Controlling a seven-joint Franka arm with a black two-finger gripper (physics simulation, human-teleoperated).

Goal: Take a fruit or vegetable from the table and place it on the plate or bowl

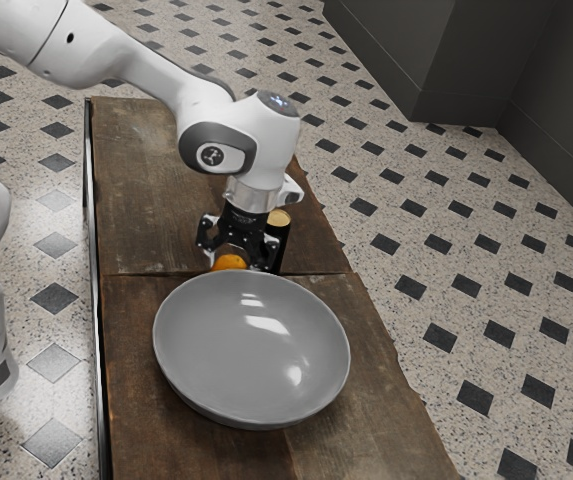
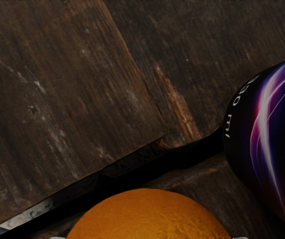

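Arm [image 1: 116, 55]: white and big — it comes in from the exterior view's upper left and bends down over the table.
Table [image 1: 146, 170]: dark old wood made of planks, with a black crack between two of them. In the wrist view the crack runs across the wood [image 2: 72, 99] just past the orange.
Orange [image 1: 228, 263]: the fruit. It sits low at the table, right under the hand, just behind the far rim of the bowl. In the wrist view it is the round orange bump [image 2: 149, 214] closest to the hand.
Gripper [image 1: 236, 255]: black, pointing straight down, right on top of the orange. I cannot tell if it is squeezing the orange or loose.
Bowl [image 1: 251, 350]: gray, wide and shiny, on the near part of the table, with nothing in it.
Bottle [image 1: 279, 232]: dark, standing up just beside the gripper, on the exterior view's right of it. The wrist view shows its side [image 2: 271, 144] — black with purple streaks and white print — near the orange but apart from it.
Floor [image 1: 466, 230]: speckled tiles with black diamonds.
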